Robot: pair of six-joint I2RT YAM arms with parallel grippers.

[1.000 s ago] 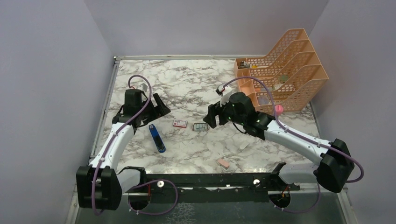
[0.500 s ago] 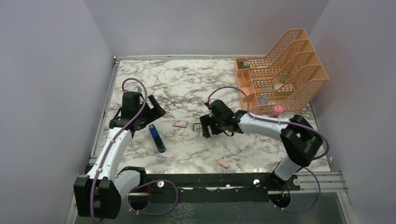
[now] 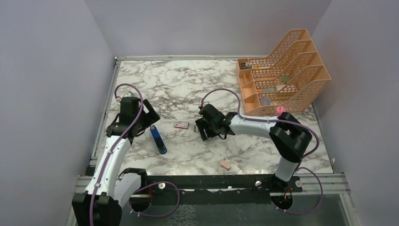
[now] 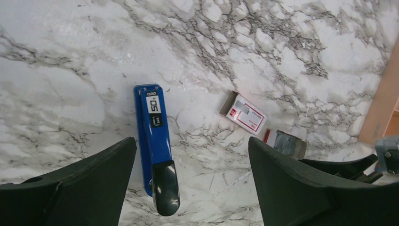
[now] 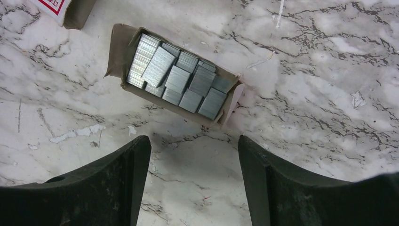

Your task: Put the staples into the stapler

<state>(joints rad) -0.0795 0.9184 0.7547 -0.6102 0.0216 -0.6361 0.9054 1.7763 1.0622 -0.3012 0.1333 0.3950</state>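
The blue stapler [image 3: 158, 139] [image 4: 154, 137] lies flat on the marble table, its black end toward the near edge. My left gripper [image 3: 149, 114] [image 4: 192, 146] hovers open just above it, with the stapler near its left finger. The staples sit in an open cardboard tray [image 5: 181, 79] [image 4: 285, 143], several silvery strips packed inside. Its pink-and-white box sleeve [image 3: 180, 125] [image 4: 246, 113] lies empty beside it. My right gripper [image 3: 203, 130] [image 5: 194, 143] is open and low over the table, right in front of the tray, with nothing between its fingers.
An orange mesh file rack [image 3: 281, 70] with small items stands at the back right. A pink highlighter cap [image 3: 281, 109] shows in front of it. A salmon eraser [image 3: 225, 165] lies near the front rail. Purple walls close in the left and right sides.
My right arm lowered, so its gripper now covers the staple tray from above. My left gripper drew back toward the near left, over the stapler.
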